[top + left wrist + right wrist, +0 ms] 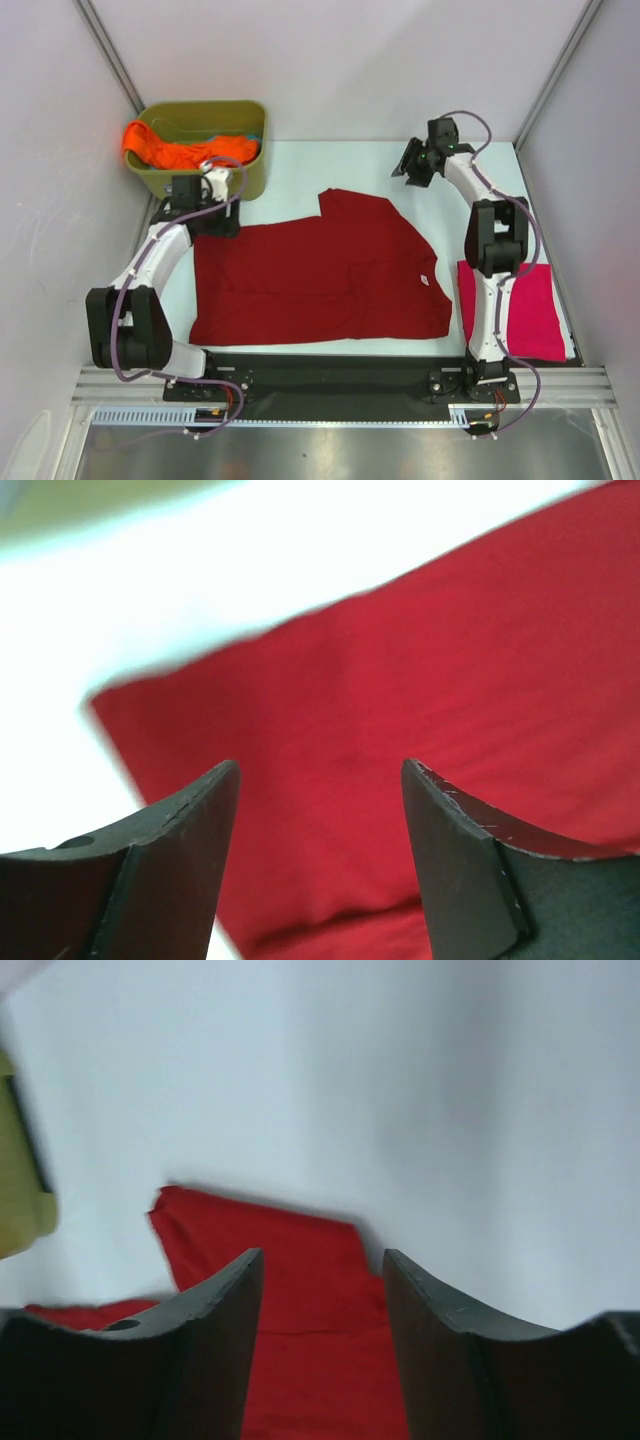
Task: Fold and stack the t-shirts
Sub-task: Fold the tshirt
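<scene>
red shirt [320, 270] lies spread and partly folded across the middle of the white table [330, 165]. left gripper [320, 770] hangs low over the shirt's far left corner, jaws apart with nothing between them. right gripper [322, 1255] is over the far right of the table, off the cloth, jaws also parted and empty. pink shirt [540, 310] sits folded at the near right, just beside the right arm. orange shirt [165, 150] is bunched in the green tub [200, 120] at the far left corner.
</scene>
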`<action>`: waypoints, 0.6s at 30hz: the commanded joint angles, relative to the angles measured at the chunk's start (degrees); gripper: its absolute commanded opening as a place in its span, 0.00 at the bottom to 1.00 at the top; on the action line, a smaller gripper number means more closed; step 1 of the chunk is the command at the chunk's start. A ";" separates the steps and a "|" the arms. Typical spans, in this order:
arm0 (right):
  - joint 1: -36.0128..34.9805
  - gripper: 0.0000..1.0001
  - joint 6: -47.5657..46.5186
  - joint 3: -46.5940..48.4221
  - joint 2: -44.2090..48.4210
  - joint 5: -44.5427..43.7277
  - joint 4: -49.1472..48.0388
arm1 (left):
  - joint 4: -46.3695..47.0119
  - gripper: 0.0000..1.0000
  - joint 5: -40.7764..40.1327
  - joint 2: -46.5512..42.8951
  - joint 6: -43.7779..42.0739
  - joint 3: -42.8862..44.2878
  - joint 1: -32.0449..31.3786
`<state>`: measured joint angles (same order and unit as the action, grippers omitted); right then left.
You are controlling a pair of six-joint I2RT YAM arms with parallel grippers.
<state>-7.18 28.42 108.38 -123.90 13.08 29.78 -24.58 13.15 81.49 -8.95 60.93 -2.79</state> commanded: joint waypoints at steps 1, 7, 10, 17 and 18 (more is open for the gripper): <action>-0.64 0.55 0.40 5.51 -5.29 0.98 3.71 | 3.39 0.71 -6.98 0.67 1.30 -2.57 6.20; -1.26 0.50 2.07 7.20 -11.62 3.44 4.14 | 8.75 0.72 -7.87 8.75 2.01 -2.04 13.86; -1.96 0.47 2.86 6.76 -13.47 6.51 3.97 | 9.81 0.74 -7.88 12.71 2.18 -1.16 15.26; -3.63 0.31 6.11 4.65 -15.41 12.58 0.99 | 11.48 0.73 -4.18 20.54 3.94 2.17 16.76; -3.72 0.27 6.46 3.78 -15.24 12.58 0.72 | 11.48 0.73 -4.10 21.33 4.20 3.57 17.02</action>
<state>-10.17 32.67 112.55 -138.08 22.13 31.88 -16.49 7.11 101.21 -6.59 59.94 13.54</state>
